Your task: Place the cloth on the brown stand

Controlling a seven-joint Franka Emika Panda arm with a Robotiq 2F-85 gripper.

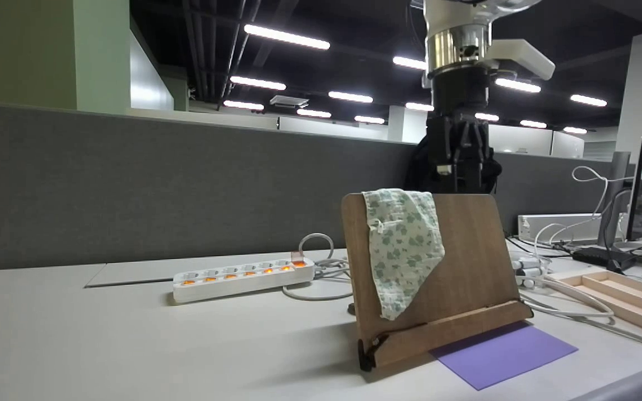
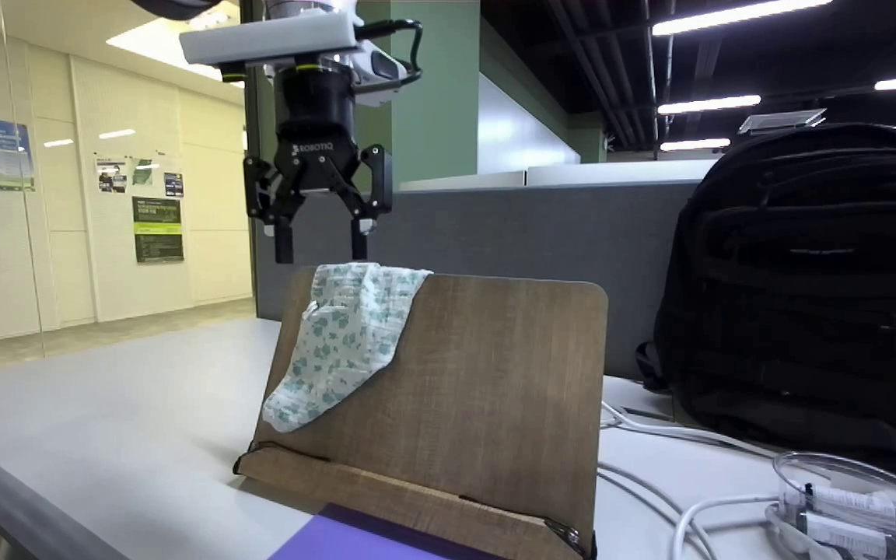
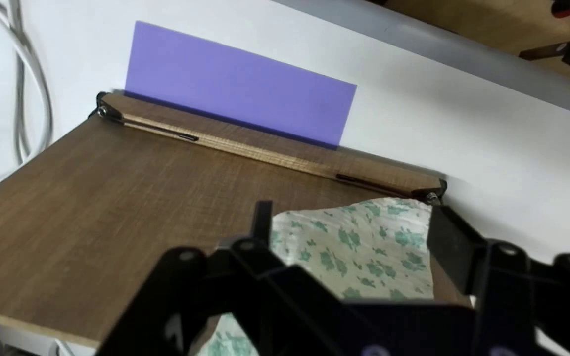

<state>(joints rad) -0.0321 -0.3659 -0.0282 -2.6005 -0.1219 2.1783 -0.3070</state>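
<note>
Hand (image 2: pixel 321 247) empty, fingers (image 2: pixel 359 239) well apart, pointing down. Cloth (image 2: pixel 347 342) lies below it, draped over the top edge of the stand (image 2: pixel 495 373); its long axis runs down the front face, slanting toward one lower corner. Whether the tips touch it, you cannot tell from these views. Placement looks complete; next, probably, you raise straight up, so as not to snag a fold. White tabletop (image 1: pixel 103 334) underneath, purple sheet (image 1: pixel 507 356) at the stand's foot. Farther: backpack (image 2: pixel 806 311), grey partition (image 1: pixel 187 184), then ceiling lights (image 1: pixel 287 37).
</note>
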